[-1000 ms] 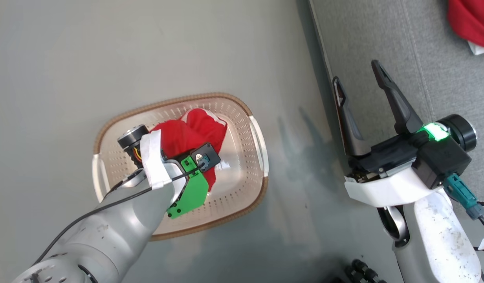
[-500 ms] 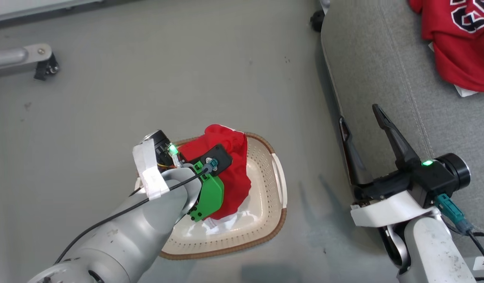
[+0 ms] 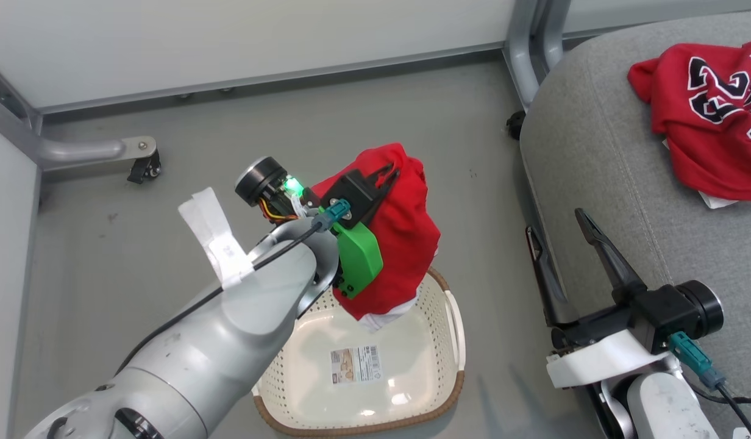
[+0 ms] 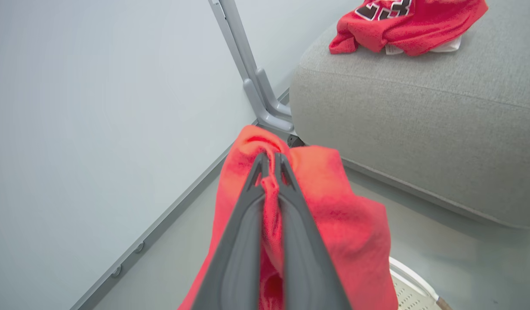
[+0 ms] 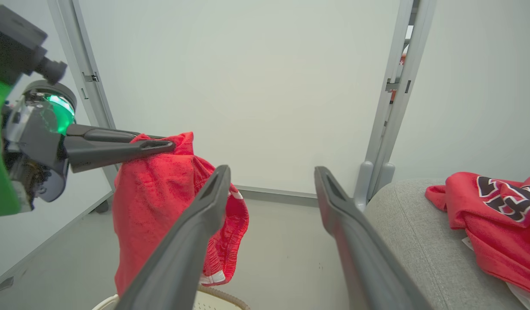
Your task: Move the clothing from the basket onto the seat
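My left gripper (image 3: 392, 172) is shut on a red garment (image 3: 406, 244), pinching its top fold. The cloth hangs in a bunch above the white basket (image 3: 459, 341), its white-edged lower end dangling just over the far rim. The left wrist view has the fingers (image 4: 286, 202) closed on the red garment (image 4: 346, 224), with the grey seat (image 4: 420, 112) beyond. A red jersey (image 3: 711, 128) with black lettering lies on the seat (image 3: 595, 171). My right gripper (image 3: 555, 222) stands open at the seat's near edge, holding nothing.
A paper label (image 3: 354, 364) lies on the basket's bare bottom. A grey frame leg (image 3: 101, 149) with a caster (image 3: 145, 167) sits at the far left, and an upright post (image 3: 525, 55) stands by the seat's corner. White wall panels close off the back.
The left gripper has risen with the red garment, lifting it out of the basket, whose bottom now shows. The head camera has tilted up. The right gripper stays open.
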You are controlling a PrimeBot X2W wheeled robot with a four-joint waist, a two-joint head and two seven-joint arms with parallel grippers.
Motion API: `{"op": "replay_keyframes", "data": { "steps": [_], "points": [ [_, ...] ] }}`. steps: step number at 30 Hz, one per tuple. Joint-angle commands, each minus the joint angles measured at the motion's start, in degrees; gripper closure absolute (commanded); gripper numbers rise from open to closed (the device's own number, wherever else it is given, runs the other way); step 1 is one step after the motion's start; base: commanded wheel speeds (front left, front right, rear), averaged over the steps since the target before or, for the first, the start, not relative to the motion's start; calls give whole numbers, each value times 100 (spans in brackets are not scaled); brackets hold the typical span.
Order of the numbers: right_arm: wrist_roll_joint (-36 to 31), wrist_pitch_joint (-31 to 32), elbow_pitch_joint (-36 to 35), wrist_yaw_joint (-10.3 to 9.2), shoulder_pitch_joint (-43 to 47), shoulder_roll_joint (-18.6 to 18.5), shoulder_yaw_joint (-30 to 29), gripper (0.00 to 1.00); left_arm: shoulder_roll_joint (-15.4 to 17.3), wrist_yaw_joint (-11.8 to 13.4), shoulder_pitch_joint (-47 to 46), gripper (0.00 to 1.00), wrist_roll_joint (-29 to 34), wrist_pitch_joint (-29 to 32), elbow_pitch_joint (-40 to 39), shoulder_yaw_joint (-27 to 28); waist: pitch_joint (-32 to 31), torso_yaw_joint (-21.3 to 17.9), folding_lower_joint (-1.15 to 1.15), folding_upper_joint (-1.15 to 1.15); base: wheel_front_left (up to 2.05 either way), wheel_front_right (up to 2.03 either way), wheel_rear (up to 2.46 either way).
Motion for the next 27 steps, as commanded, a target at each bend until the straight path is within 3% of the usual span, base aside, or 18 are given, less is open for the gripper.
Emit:
{"op": "replay_keyframes", "data": {
  "steps": [1,10,18,27],
  "points": [
    [29,-17,18,-7,112,-16,8,0,86,68,-59,100,-20,-26,-188,119,-245,81,0,56,0,0,0],
    [102,-17,-12,-8,296,-16,48,0,432,345,-147,100,74,-23,-1438,657,-482,13,0,56,0,0,0],
    [140,-17,-83,-8,416,-16,90,0,646,561,-251,100,114,57,-2216,773,-525,-12,0,56,0,0,0],
    [174,-17,-289,-8,140,-16,487,0,608,727,-152,100,92,248,-2736,698,-480,68,0,56,0,0,0]
  ]
}}
